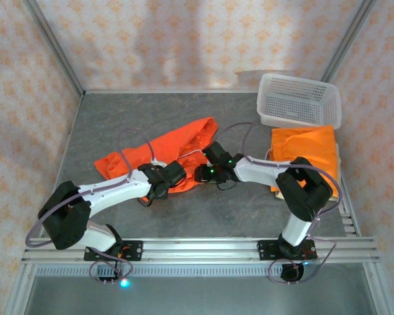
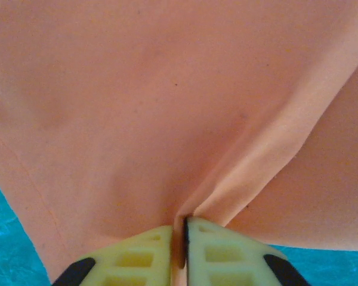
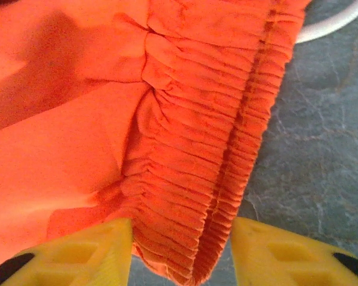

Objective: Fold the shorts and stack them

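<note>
One bright orange pair of shorts (image 1: 159, 152) lies spread out and rumpled in the middle of the table. My left gripper (image 1: 173, 176) is at its near edge. In the left wrist view its fingers (image 2: 227, 253) are shut on a pinched-up fold of the shorts (image 2: 167, 107). My right gripper (image 1: 204, 172) is at the cloth's right end. Its jaws (image 3: 182, 253) stand open astride the gathered waistband (image 3: 215, 155), with a gap showing at the right finger. A folded orange pair (image 1: 306, 152) lies flat at the right.
A white mesh basket (image 1: 299, 100) stands at the back right, just behind the folded pair. A white cord (image 3: 328, 27) curves over the grey table (image 3: 322, 149) beside the waistband. The two wrists are close together near the table's middle.
</note>
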Tool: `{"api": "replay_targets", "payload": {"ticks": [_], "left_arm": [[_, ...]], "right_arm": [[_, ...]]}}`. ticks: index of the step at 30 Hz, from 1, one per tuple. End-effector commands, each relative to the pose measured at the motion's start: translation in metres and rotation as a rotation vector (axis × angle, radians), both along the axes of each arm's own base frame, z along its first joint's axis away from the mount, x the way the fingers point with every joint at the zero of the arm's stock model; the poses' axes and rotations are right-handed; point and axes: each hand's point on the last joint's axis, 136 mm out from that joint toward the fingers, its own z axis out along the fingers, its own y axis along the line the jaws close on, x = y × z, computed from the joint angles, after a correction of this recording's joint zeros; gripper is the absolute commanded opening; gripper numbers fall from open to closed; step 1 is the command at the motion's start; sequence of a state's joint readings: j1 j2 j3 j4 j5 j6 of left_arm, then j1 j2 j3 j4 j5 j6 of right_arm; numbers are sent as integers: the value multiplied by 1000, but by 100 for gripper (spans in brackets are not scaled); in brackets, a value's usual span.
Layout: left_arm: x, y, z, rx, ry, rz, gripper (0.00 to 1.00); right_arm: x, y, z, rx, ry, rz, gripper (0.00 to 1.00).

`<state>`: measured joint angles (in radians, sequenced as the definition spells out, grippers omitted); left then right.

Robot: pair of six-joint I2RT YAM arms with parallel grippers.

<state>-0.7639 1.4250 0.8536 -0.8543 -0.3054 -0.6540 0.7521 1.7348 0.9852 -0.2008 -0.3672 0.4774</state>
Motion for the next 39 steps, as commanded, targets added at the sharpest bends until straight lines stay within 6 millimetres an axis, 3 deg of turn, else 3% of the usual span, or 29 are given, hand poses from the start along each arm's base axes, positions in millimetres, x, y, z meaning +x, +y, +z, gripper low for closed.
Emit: {"api": "replay_targets", "payload": {"ticks": [1,6,10,15,20,25,33,36,38,39], "left_arm": [[11,1,10,17,-63,5,7],[18,1,22,-6,-117,10,0],[34,3,53,-45,-204,20,0],[67,24,121,-73,-335,46,0],[113,57,189,-121,-460,116,0],[169,73,232,-137,-512,143,0],[265,65,248,-197,-509,146,0],[302,58,239,-217,-503,135,0],[325,53,233,-256,-504,126,6],[334,51,231,-288,-505,120,15]], "right_arm": [[8,10,2,8,-14,2,38],[10,9,2,4,-11,-16,14],[13,-4,11,-35,-58,-49,0],[11,-29,36,-97,-130,-75,0],[0,-60,58,-158,-179,-108,0],[-17,-91,67,-217,-185,-160,0],[-40,-142,67,-326,-201,-260,0],[-44,-160,72,-364,-222,-309,0],[-47,-170,73,-385,-227,-331,0],[-49,-173,71,-393,-222,-339,0]]}}
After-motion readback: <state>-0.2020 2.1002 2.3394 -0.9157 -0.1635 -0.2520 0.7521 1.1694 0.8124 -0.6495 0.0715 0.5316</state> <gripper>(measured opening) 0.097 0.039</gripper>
